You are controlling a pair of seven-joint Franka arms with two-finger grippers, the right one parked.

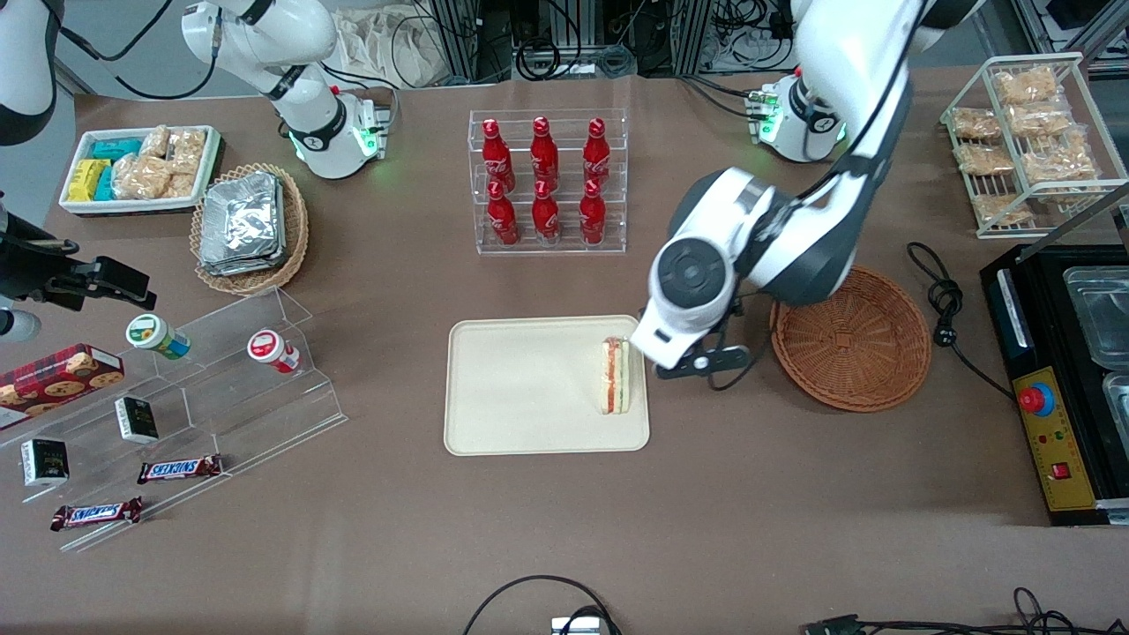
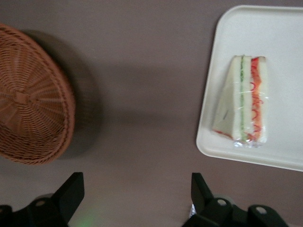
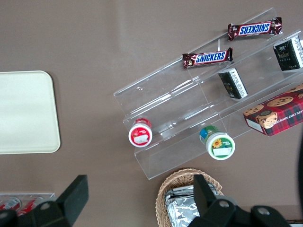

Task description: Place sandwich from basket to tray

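Item: clear-wrapped triangular white-bread sandwich (image 1: pixel 615 375) with red-orange and green filling. Location: on the flat cream-beige rectangular plastic tray (image 1: pixel 520 388), close to the tray edge nearest the round orange-brown woven wicker basket (image 1: pixel 854 339), which holds nothing.

Tool: your left gripper (image 2: pixel 135 198), fingers spread apart and gripping nothing, hangs above bare table between basket and tray.

Risk: the sandwich sits right by the rim; if you sweep low on retreat, a finger could catch the wrap and drag it off the tray.

Legible writing: "SNICKERS" on two brown bars (image 3: pixel 207 58).
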